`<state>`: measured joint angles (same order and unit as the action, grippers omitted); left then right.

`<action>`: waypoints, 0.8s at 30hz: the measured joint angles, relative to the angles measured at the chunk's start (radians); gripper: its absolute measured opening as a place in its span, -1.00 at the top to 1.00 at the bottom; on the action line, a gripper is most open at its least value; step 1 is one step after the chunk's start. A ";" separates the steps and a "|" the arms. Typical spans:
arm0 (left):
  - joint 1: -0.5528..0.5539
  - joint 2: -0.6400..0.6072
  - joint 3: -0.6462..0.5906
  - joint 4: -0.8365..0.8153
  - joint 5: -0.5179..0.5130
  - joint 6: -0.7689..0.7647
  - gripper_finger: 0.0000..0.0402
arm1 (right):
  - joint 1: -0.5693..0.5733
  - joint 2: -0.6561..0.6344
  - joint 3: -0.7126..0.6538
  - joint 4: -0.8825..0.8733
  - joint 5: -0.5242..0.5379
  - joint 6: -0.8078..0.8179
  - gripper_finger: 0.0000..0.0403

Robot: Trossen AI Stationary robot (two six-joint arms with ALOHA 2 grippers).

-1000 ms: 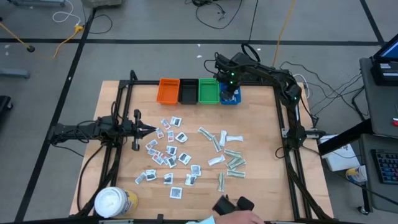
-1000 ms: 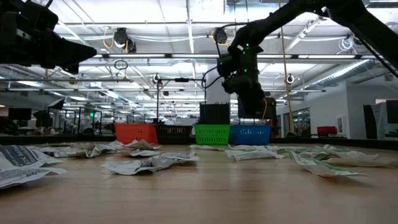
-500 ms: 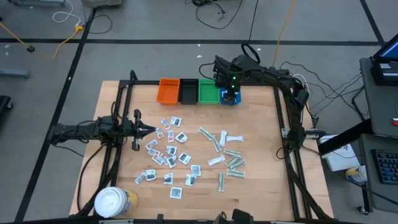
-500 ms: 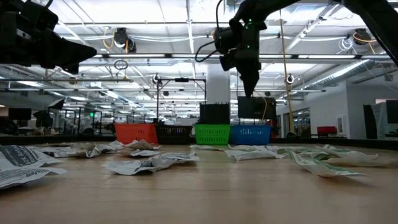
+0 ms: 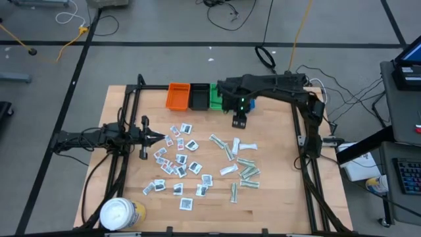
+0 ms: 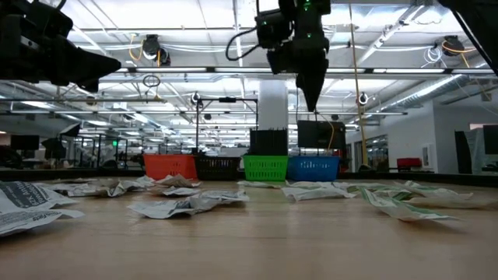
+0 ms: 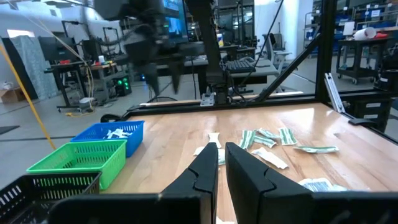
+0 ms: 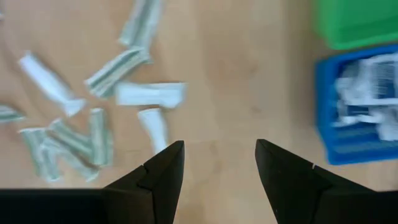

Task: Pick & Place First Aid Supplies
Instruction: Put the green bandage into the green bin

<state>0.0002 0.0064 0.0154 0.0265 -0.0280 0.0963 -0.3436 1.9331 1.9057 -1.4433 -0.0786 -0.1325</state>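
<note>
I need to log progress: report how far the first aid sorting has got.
Done: a few white packets already lie in the blue bin. In hand: nothing; the right gripper is open and empty, up above the table between the bins and the strip wrappers. The left gripper waits shut at the left edge. Left: the white sachets and wrappers, dozens scattered on the table.

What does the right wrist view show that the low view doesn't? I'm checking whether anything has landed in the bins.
Only the right wrist view: white packets lying inside the blue bin, and the right tool open and empty. Only the low view: the orange bin and black bin, contents hidden by their walls. Both: the blue bin, the green bin and packets scattered on the table.
</note>
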 joint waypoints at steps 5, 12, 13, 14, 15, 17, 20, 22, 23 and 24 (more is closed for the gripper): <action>0.000 0.000 0.000 0.000 0.000 0.000 0.81 | 0.102 -0.033 0.000 -0.035 -0.002 0.059 0.05; 0.000 0.000 0.000 0.000 0.000 0.000 0.81 | 0.242 -0.077 -0.003 -0.048 -0.001 0.069 0.06; 0.000 0.000 0.000 0.000 0.000 0.000 0.81 | 0.256 -0.088 -0.018 -0.039 -0.003 0.069 0.06; 0.000 0.000 0.000 0.000 0.000 0.000 0.81 | 0.266 -0.104 -0.042 -0.022 -0.004 0.069 0.06; 0.000 0.000 0.000 0.000 0.000 0.000 0.81 | 0.274 -0.126 -0.071 -0.004 -0.003 0.069 0.06; 0.000 0.000 0.000 0.000 0.000 0.000 0.81 | 0.281 -0.171 -0.135 0.028 -0.001 0.071 0.05; 0.000 0.000 0.000 0.000 0.000 0.000 0.81 | 0.281 -0.231 -0.230 0.068 0.000 0.100 0.05; 0.000 0.000 0.000 0.000 0.000 0.000 0.81 | 0.281 -0.258 -0.286 0.092 0.000 0.113 0.06; 0.000 0.000 0.000 0.000 0.000 0.000 0.81 | 0.280 -0.271 -0.311 0.097 -0.001 0.114 0.06; 0.000 0.000 0.000 0.000 0.000 0.000 0.81 | 0.280 -0.286 -0.335 0.105 0.000 0.114 0.06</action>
<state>0.0002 0.0067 0.0154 0.0265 -0.0283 0.0967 -0.0635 1.6467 1.5706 -1.3380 -0.0788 -0.0189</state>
